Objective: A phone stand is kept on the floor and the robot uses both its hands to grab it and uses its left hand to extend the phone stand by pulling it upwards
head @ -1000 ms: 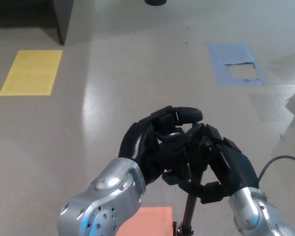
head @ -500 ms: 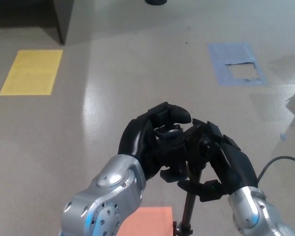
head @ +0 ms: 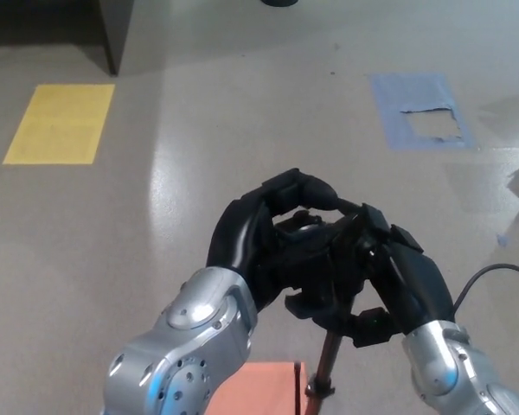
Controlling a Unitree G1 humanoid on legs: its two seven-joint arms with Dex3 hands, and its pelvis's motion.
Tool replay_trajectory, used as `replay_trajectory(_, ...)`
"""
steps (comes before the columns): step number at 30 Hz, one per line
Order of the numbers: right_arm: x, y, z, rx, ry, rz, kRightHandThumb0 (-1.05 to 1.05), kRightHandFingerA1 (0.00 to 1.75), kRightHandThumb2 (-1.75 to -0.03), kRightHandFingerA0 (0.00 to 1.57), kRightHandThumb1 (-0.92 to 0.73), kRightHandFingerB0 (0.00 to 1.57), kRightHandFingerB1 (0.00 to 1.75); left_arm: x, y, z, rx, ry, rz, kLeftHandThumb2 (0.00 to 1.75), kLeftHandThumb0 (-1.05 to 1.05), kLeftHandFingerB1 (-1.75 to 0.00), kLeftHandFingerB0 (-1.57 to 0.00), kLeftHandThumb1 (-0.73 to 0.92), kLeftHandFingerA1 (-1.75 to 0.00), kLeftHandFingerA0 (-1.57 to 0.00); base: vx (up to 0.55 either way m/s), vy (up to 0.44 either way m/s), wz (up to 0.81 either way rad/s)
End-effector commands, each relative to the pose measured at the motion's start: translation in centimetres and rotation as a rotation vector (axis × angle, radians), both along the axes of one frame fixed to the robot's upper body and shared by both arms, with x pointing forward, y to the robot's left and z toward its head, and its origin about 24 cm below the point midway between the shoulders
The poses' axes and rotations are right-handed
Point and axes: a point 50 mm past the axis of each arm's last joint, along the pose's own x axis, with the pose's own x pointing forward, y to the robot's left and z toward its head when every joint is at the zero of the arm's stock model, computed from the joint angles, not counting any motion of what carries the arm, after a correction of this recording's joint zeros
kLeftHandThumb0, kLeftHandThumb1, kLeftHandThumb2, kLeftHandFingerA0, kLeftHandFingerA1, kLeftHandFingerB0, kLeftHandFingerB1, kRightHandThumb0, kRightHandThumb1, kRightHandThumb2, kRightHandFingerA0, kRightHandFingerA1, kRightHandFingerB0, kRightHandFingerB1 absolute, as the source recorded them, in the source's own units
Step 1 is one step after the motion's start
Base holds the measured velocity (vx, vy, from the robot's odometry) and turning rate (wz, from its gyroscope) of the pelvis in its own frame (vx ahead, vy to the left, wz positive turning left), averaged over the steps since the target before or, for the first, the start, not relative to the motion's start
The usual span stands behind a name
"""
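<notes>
- Grasp stage judged complete: left robot hand [head: 259,238] wrapped around the head of the phone stand [head: 329,354] at lower centre of the frame, fingers curled over the top; right robot hand [head: 398,277] clamped on the same stand from the picture's right, just beside and touching the left.
- Phone stand upright on the floor [head: 199,156], only a short length of dark pole visible below the two hands, running down to a collar near the bottom edge; upper part buried under black fingers, so exact grip points impossible to tell.
- Extension judged barely begun or not begun: both hands at nearly one height, tightly bunched; no clear stretch of inner tube exposed between them.
- Left to do, by this reading: right robot hand to steady the lower pole; left robot hand to draw the top section upward until the hands stand well apart.
- Orange patch [head: 251,389] at bottom centre beside the pole; yellow rectangle [head: 60,124] at upper left and blue taped patch [head: 419,111] at upper right, both well apart from the work; black cable [head: 489,277] looping at lower right, near the right forearm; possible snag if the arm swings outward.
</notes>
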Motion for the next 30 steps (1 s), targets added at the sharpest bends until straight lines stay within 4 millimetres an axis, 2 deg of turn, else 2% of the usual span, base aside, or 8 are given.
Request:
replay_trajectory(1, 0.3, -0.7, 0.6, 0.080, -0.025, -0.019, -0.49, 0.77, -0.59, 0.64, -0.48, 0.63, 0.64, -1.1, -2.4, 3.1, -0.138, -0.069, -0.089, 0.72, -0.10, -1.75, -0.68, 0.52, -1.75, -0.98, 0.00, 0.000, 0.00)
replay_trajectory(13, 0.1, -0.6, 0.2, 0.301, -0.034, -0.021, -0.33, 0.82, -0.66, 0.69, -0.44, 0.52, 0.66, -1.0, -2.4, 5.5, -0.149, -0.105, -0.093, 0.72, -0.08, -1.75, -0.64, 0.55, -1.75, -0.96, 0.00, 0.000, 0.00)
replay_trajectory(14, 0.3, -0.6, 0.0, 0.386, 0.032, -0.060, -0.21, 1.27, -0.90, 1.26, -0.36, 0.90, 0.99, -0.7, -2.4, 6.7, -0.159, -0.143, -0.094, 0.77, -0.06, -1.75, -0.67, 0.51, -1.75, -0.97, 0.00, 0.000, 0.00)
replay_trajectory(16, 0.3, -0.5, -0.5, 0.507, 0.130, -0.112, -0.07, 1.71, -0.69, 1.07, -0.49, 0.95, 1.53, -0.2, -2.4, 9.1, -0.181, -0.220, -0.097, 0.77, -0.06, -1.75, -0.67, 0.49, -1.75, -0.98, 0.00, 0.000, 0.00)
replay_trajectory(24, 0.2, -0.6, -0.5, 0.515, 0.118, -0.120, -0.17, 1.41, -0.86, 1.35, -0.35, 1.21, 1.33, 0.4, -2.9, 13.9, -0.198, -0.369, -0.122, 0.75, -0.10, -1.75, -0.67, 0.50, -1.75, -0.96, 0.00, 0.000, 0.00)
replay_trajectory(25, 0.2, -0.6, -0.5, 0.510, 0.116, -0.122, -0.11, 1.70, -0.65, 1.05, -0.47, 0.98, 1.57, 0.6, -3.0, 15.7, -0.215, -0.414, -0.123, 0.75, -0.12, -1.75, -0.68, 0.50, -1.75, -0.97, 0.00, 0.000, 0.00)
replay_trajectory(29, 0.3, -0.6, -0.5, 0.510, 0.116, -0.122, -0.11, 1.70, -0.65, 1.05, -0.47, 0.98, 1.57, 0.6, -3.0, 15.9, -0.218, -0.419, -0.123, 0.75, -0.12, -1.75, -0.68, 0.50, -1.75, -0.97, 0.00, 0.000, 0.00)
replay_trajectory(30, 0.1, -0.6, -0.6, 0.513, 0.125, -0.128, -0.17, 1.34, -0.84, 1.26, -0.35, 1.16, 1.27, 0.8, -2.8, 18.0, -0.228, -0.468, -0.106, 0.77, -0.20, -1.75, -0.70, 0.42, -1.75, -1.02, 0.00, 0.000, 0.00)
